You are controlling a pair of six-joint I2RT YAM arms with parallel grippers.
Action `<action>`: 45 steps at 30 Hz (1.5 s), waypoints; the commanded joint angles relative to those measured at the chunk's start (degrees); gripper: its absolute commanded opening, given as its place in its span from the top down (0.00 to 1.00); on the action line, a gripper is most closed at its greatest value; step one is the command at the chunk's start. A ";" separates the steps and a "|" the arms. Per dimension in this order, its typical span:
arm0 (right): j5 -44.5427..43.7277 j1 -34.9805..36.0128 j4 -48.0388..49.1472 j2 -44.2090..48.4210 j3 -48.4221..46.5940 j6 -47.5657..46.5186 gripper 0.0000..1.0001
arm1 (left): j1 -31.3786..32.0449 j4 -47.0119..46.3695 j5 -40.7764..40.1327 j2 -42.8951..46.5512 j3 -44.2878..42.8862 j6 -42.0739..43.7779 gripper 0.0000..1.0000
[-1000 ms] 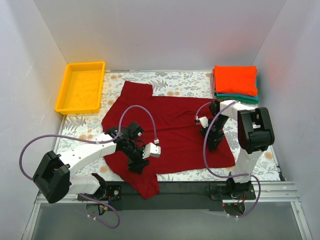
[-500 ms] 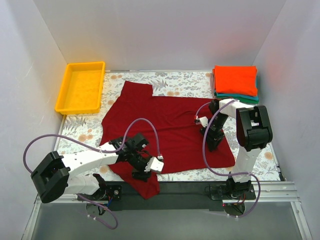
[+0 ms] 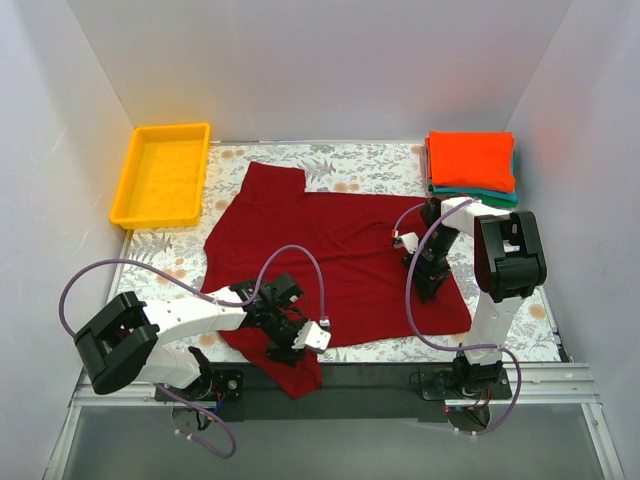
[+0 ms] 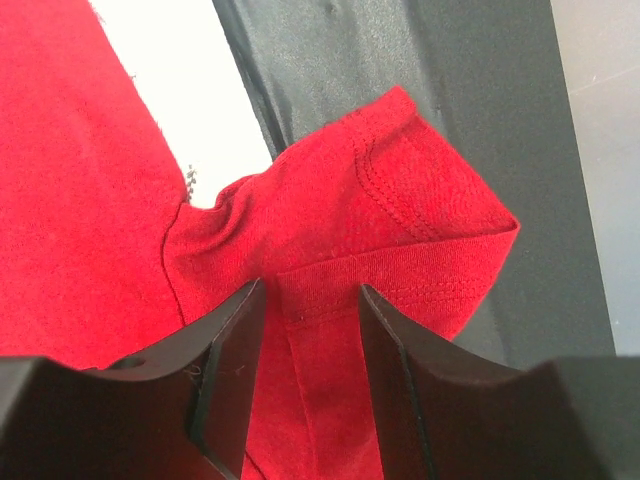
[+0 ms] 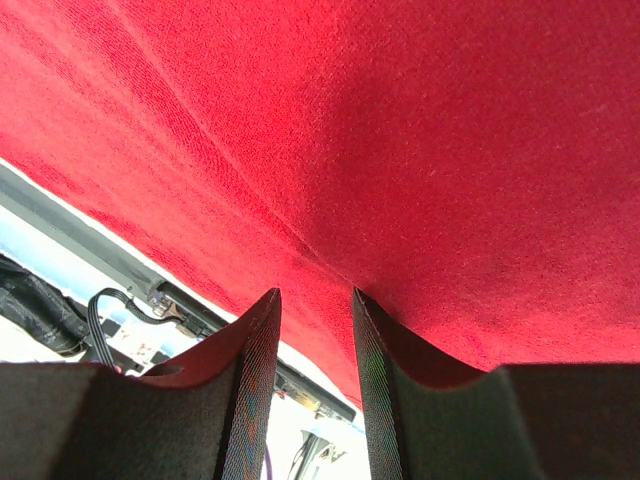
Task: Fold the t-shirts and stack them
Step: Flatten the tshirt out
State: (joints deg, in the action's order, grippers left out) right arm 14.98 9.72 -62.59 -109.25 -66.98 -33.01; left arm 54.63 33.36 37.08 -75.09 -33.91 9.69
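Observation:
The dark crimson t-shirt (image 3: 335, 245) lies spread flat on the table. Its near-left sleeve (image 3: 298, 372) hangs over the front edge onto the black rail. My left gripper (image 3: 292, 347) is low over that sleeve. In the left wrist view the jaws stand apart and straddle the sleeve hem (image 4: 330, 290). My right gripper (image 3: 428, 283) is down on the shirt's right part. In the right wrist view its fingertips press into the red cloth (image 5: 420, 150) and a crease runs into the gap. The bright orange-red shirt (image 3: 471, 160) lies folded on the teal shirt (image 3: 478, 197) at the back right.
A yellow plastic tray (image 3: 163, 175) stands at the back left. The grey floral-print cloth (image 3: 370, 165) covers the table under the shirts. The black front rail (image 3: 380, 378) runs along the near edge. White walls close in the sides and back.
My left gripper has moved toward the near edge and slightly right, from the shirt's lower-left body to the hanging sleeve. The right arm has stayed in place.

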 commanded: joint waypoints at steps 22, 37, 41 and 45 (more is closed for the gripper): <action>-6.98 -2.07 10.03 -3.16 -1.57 -3.11 0.57 | 2.41 37.28 4.49 16.11 -8.54 25.70 1.00; -7.43 -2.16 8.62 -2.63 -1.66 -3.02 0.57 | 2.85 35.48 0.37 33.45 -8.44 18.14 0.67; -7.42 -2.16 8.71 -2.02 -0.52 -3.28 0.57 | 0.40 22.23 -5.78 23.78 -9.16 -5.87 0.77; -7.69 -2.16 8.89 -0.26 2.81 -4.60 0.57 | -17.64 18.93 3.33 19.99 -9.59 -11.89 0.83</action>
State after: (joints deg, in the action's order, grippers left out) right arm 11.92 8.32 -62.63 -109.32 -67.57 -33.67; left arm 47.79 59.00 35.31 -54.19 -41.95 9.69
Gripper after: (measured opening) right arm 0.424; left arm 0.174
